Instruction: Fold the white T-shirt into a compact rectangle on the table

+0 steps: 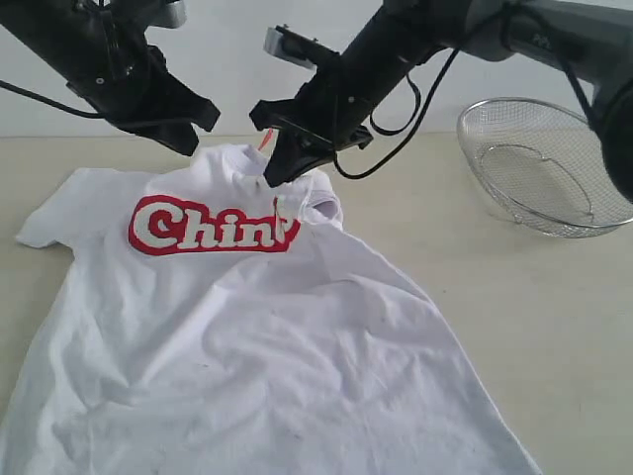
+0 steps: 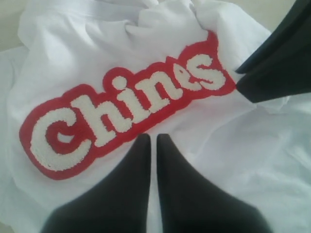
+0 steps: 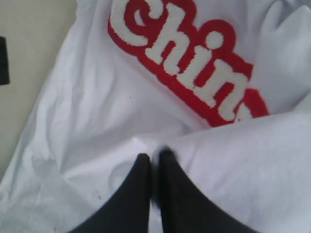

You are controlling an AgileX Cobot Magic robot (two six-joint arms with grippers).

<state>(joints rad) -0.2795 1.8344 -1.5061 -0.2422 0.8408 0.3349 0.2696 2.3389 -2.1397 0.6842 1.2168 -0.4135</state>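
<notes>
the white t-shirt [image 1: 247, 336] lies spread and rumpled, chest up, on the pale desk [image 1: 564, 327], one shoulder folded over the end of its red-edged lettering [image 1: 213, 226]; the left end effector [image 2: 153, 137] hangs closed over the shirt beside the lettering; the right end effector [image 3: 154, 155], also closed, meets a fold near the collar, though whether it pinches cloth cannot be told; a wire-mesh basket [image 1: 544, 168] sits well apart

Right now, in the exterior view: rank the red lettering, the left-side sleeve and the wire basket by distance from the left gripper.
From the left gripper:
1. Red lettering, right beside its tips.
2. Sleeve, at the far left.
3. Wire basket, at the far right.
</notes>
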